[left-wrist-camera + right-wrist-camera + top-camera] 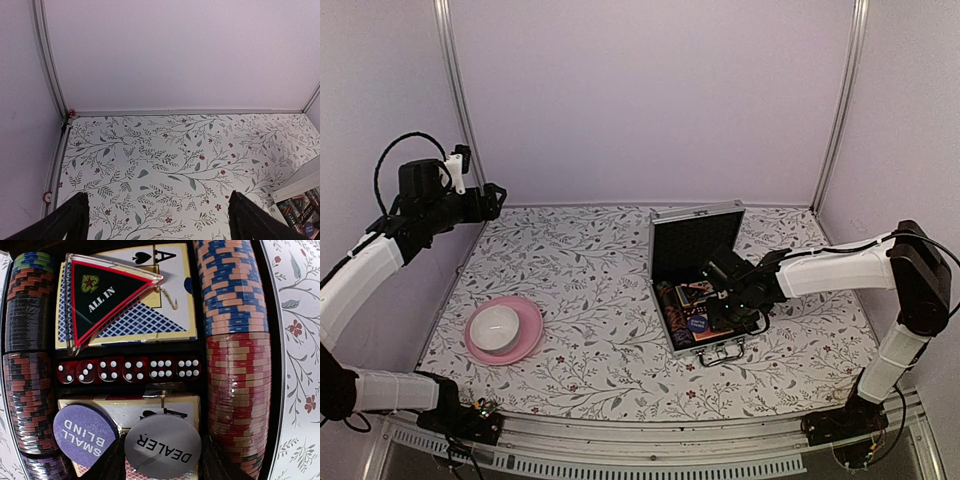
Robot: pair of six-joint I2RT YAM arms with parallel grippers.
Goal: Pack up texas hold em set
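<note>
The silver case (696,238) stands open at table centre-right, its lid upright. In the right wrist view it holds striped poker chips (239,390) in rows along both sides, two card decks (170,305), a row of red dice (127,370), a red-black "ALL IN" triangle (102,295) and a blue "SMALL BLIND" disc (84,436). My right gripper (162,462) is down in the case, its fingers against both sides of a grey "DEALER" disc (162,445) resting on the nearer deck. My left gripper (160,225) hangs open high over the table's far left, with nothing between its fingers.
A pink plate (527,343) with a white bowl (495,325) sits at the front left of the flowered tablecloth. Metal frame posts and white walls close in the back and sides. The case's corner (300,186) shows at the left wrist view's lower right.
</note>
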